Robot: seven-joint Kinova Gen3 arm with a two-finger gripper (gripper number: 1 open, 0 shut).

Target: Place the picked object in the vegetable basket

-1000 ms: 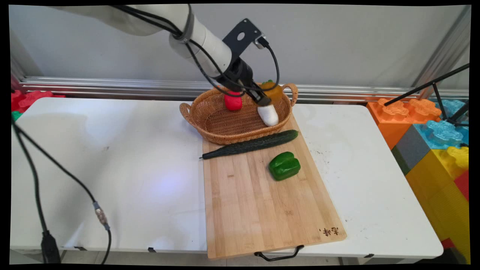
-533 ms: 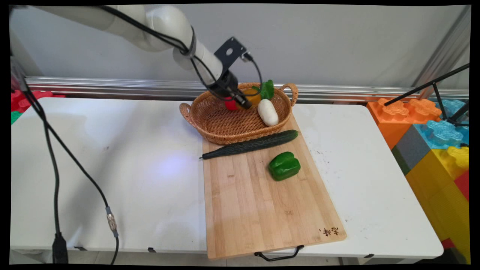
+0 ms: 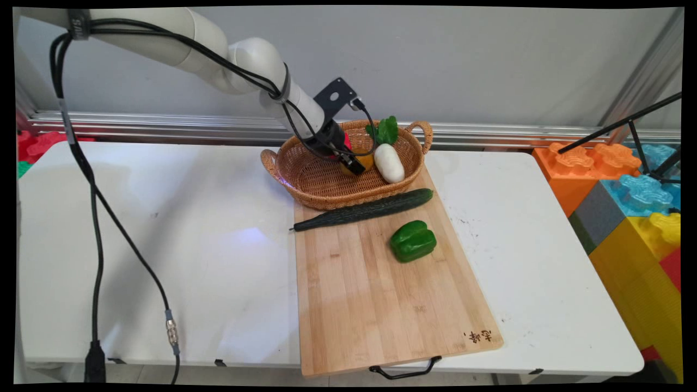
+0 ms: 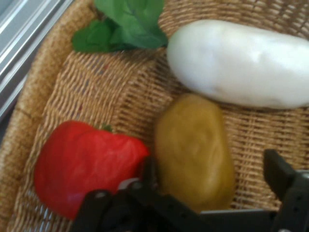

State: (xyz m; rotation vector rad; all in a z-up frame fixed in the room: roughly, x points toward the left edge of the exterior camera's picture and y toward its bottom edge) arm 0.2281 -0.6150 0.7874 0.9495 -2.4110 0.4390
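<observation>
My gripper is down inside the wicker basket, at the far end of the cutting board. In the hand view the gripper is open, with a brownish-yellow potato between its two fingers. The left finger is close against the potato and the right finger stands apart from it. A red pepper lies just left of the potato. A white radish with green leaves lies beyond it. In the main view the hand hides most of the potato and the red pepper.
A long cucumber lies across the wooden cutting board just in front of the basket, with a green pepper nearer. Big coloured blocks and a black stand leg are at the right. Black cables hang at the left.
The gripper moved left from above the white radish, then came down into the basket, where it now stands about the potato. The potato has moved left and nearer in the basket; the radish, cucumber and green pepper have stayed where they were.
</observation>
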